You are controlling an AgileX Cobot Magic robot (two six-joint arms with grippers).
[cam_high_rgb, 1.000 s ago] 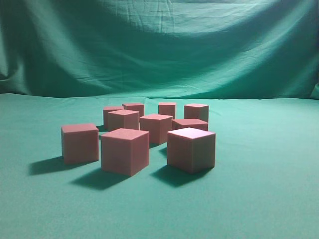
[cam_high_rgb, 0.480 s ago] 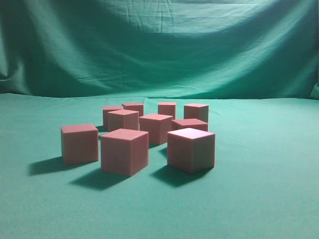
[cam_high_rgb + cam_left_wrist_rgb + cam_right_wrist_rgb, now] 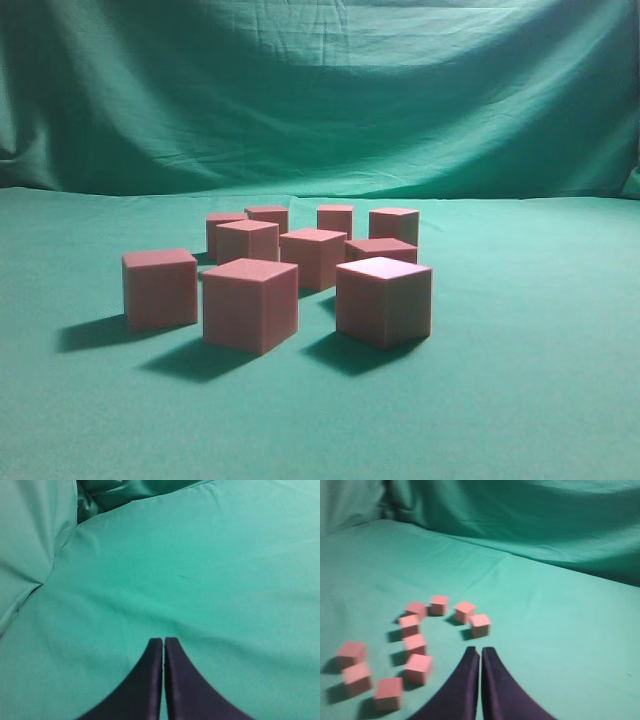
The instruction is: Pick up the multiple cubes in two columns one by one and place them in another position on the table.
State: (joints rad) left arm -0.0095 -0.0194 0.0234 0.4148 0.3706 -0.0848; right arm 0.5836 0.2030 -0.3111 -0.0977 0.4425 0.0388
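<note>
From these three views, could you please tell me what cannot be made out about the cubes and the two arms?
- Exterior view: the matte reddish-pink cubes overlap, so the back ones are partly hidden; neither arm appears.
- Right wrist view: the cubes are blurred; the closed right gripper is cut off by the bottom edge.
- Left wrist view: only teal-green cloth table beyond the closed left gripper; no cubes.

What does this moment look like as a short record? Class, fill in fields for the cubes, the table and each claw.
cubes: ten pink cubes, loosely clustered, all resting on the cloth
table: teal-green cloth, slightly wrinkled
left claw: shut, empty, over bare cloth, no cubes in its view
right claw: shut, empty, above and short of the cluster
arms in exterior view: none visible
cubes held: none
</note>
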